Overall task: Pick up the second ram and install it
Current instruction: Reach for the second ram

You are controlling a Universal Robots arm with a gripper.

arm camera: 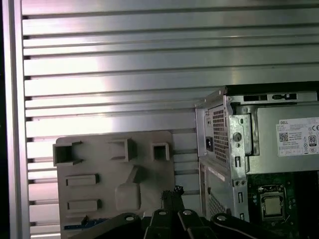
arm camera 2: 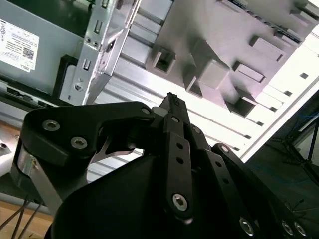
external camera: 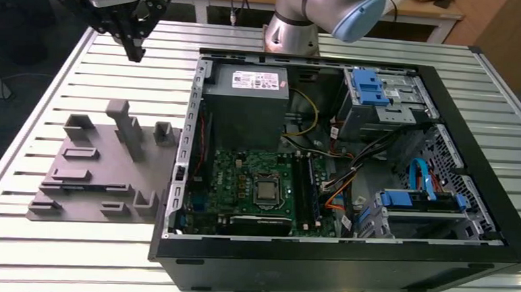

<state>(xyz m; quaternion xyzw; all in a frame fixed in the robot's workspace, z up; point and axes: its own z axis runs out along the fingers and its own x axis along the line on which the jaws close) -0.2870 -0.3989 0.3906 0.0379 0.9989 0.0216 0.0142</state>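
Note:
My gripper (external camera: 134, 53) hangs high over the far part of the table at the exterior view's left, beyond the grey holder block (external camera: 101, 172). Its fingertips are pressed together in both wrist views (arm camera 2: 172, 99) (arm camera: 172, 191), shut with nothing between them. The second ram shows as a thin blue-green strip (arm camera: 85, 222) lying in the near part of the holder block (arm camera: 114, 174), partly hidden by the gripper's body. In the exterior view the ram is a dark thin line (external camera: 72, 186) on the block. The gripper is well apart from it.
The open computer case (external camera: 344, 255) lies at the exterior view's right, with the grey power supply (external camera: 245, 86), motherboard (external camera: 241, 185), processor socket (external camera: 268, 192) and long memory slots (external camera: 307, 187). Cables and blue drive brackets (external camera: 368, 85) crowd the case's right half. The table is slatted aluminium (external camera: 114, 73).

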